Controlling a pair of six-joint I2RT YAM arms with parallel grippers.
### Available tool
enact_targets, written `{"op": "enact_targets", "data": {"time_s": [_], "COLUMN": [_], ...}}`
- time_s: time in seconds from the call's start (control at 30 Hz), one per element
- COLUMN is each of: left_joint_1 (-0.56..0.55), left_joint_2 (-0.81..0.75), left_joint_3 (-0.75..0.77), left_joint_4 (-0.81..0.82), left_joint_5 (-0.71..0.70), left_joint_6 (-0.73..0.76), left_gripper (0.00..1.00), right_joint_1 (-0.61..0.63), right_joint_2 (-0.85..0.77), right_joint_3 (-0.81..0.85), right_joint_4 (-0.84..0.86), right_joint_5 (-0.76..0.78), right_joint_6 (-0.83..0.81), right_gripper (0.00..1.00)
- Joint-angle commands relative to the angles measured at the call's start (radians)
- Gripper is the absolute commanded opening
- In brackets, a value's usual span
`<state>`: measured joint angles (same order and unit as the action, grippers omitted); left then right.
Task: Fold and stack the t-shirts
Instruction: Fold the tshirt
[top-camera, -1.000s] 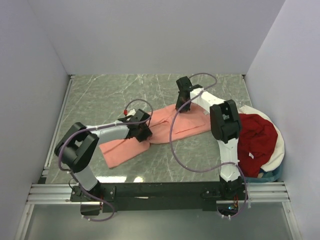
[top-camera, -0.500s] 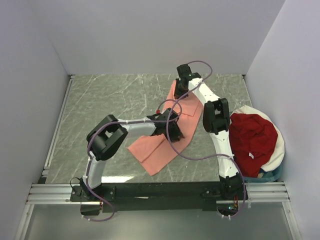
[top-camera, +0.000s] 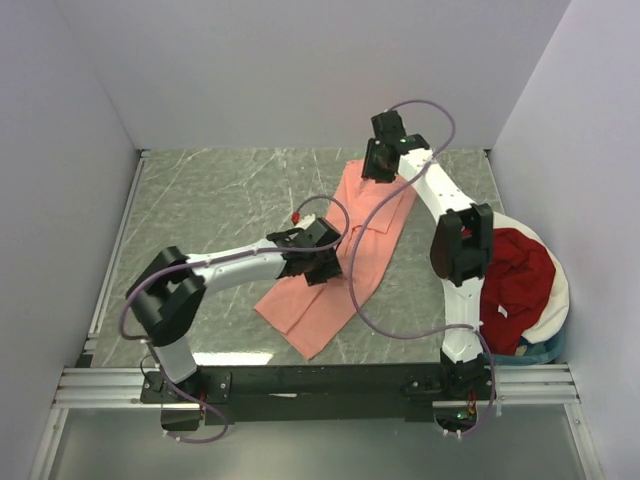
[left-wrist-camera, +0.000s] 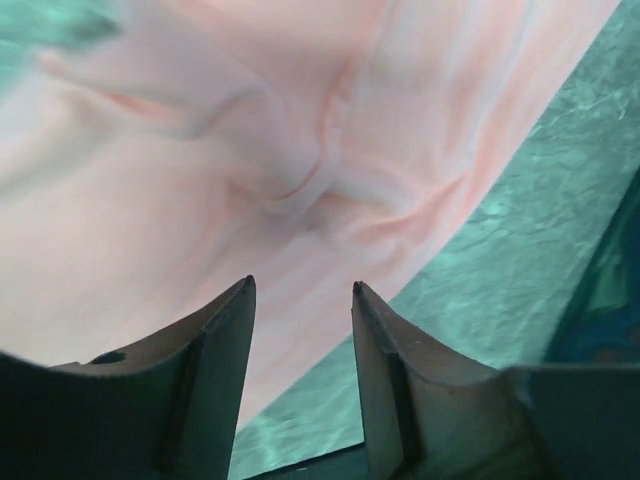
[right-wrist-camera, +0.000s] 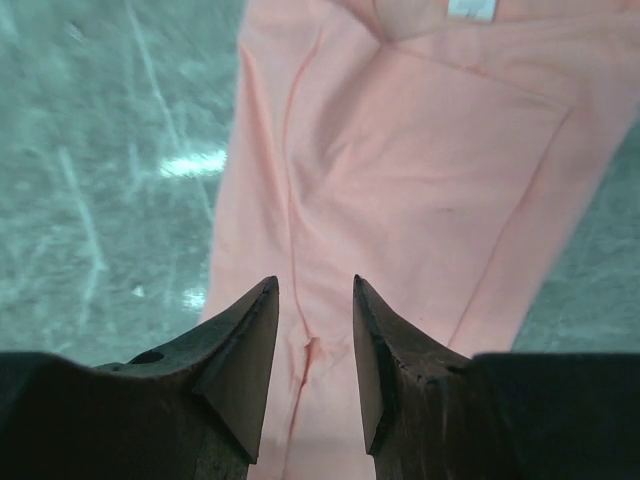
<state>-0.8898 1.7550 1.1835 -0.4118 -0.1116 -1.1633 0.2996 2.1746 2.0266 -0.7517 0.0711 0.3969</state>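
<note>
Top: salmon-pink shirt (top-camera: 345, 250) lies in a long diagonal strip mid-bench (top-camera: 200, 200), left jaws over its middle, right jaws at its far end, likely to straighten it for folding. Dark red shirt (top-camera: 515, 275) heaped in basket (top-camera: 562, 290), right. Bench is green marbled, walls (top-camera: 300, 70) plain white.
Left wrist: jaws narrowly apart, empty, puckered pink cloth beyond.
Right wrist: jaws narrowly apart, empty, over a seam (right-wrist-camera: 292, 200); neck label (right-wrist-camera: 470, 8) ahead.
</note>
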Motion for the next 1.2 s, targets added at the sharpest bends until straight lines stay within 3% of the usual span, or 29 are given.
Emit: {"op": "enact_targets", "data": {"time_s": [0.0,0.23,0.53,0.93,1.17], "left_joint_1": [-0.001,-0.003,-0.066,-0.359,-0.426], "left_joint_2": [-0.084,-0.12,-0.132,-0.195,-0.227], "left_joint_3": [-0.044,-0.171,-0.326,-0.458,-0.473], "left_joint_4": [-0.106,-0.148,-0.133,-0.119,-0.127], "left_joint_5": [-0.135,-0.21,-0.191,-0.119,-0.125], "left_joint_6": [0.112,0.14,0.079,-0.246,-0.311], "left_gripper": [0.49,0.39,0.34,0.34,0.37], "right_joint_1": [-0.011,-0.017,-0.013,0.081,0.134], "right_joint_2": [-0.113,-0.087,0.011,0.07,0.105], "right_joint_3": [-0.087,-0.14,-0.147,-0.204,-0.229], "right_joint_4": [0.061,0.078,0.078,0.077,0.069], "right_joint_5": [0.048,0.027,0.016,0.07,0.065], "right_joint_6": [0.029,0.046,0.056,0.046,0.028], "right_gripper": [0.43,0.43,0.43,0.43,0.43]}}
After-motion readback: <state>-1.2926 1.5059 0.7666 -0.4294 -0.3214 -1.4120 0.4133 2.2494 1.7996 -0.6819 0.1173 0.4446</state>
